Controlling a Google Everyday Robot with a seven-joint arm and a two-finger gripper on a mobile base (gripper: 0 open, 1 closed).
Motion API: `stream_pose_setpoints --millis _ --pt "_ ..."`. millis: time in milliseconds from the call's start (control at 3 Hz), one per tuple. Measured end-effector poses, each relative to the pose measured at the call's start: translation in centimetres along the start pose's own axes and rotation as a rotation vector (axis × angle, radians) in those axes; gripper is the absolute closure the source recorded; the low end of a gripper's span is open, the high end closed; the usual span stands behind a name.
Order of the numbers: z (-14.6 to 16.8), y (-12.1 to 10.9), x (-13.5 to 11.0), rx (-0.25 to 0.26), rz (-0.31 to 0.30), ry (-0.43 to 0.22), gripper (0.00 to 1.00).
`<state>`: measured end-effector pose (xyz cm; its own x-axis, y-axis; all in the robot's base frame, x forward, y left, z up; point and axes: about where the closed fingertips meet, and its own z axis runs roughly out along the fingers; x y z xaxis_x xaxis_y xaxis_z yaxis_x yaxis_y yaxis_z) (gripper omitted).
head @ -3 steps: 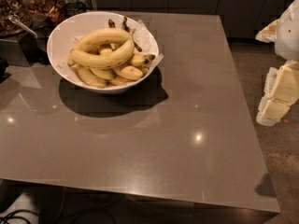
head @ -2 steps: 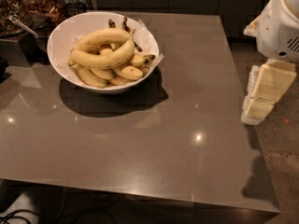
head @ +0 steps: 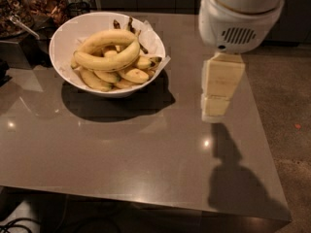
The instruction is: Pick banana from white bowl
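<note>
Right now gripper [head: 217,106] hangs above right part of table [head: 121,159], well apart from white bowl [head: 64,37]. Nothing seen in its grasp; whether released or clenched, cannot tell. Bananas piled in bowl near table's far corner, top banana [head: 104,62] curved across heap. Step in hand: approach. Next move, I judge: cross to bowl, line up over top banana, descend clear of rim.
</note>
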<state>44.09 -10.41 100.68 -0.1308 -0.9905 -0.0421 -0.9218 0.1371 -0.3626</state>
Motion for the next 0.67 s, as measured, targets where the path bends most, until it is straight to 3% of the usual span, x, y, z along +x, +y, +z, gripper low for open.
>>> stream_pose_setpoints --millis 333,667 --pt "-0.03 -0.35 -3.15 -0.014 -0.064 -0.046 0.0" --pt "-0.67 -0.46 -3.19 0.012 -0.058 -0.051 0.0"
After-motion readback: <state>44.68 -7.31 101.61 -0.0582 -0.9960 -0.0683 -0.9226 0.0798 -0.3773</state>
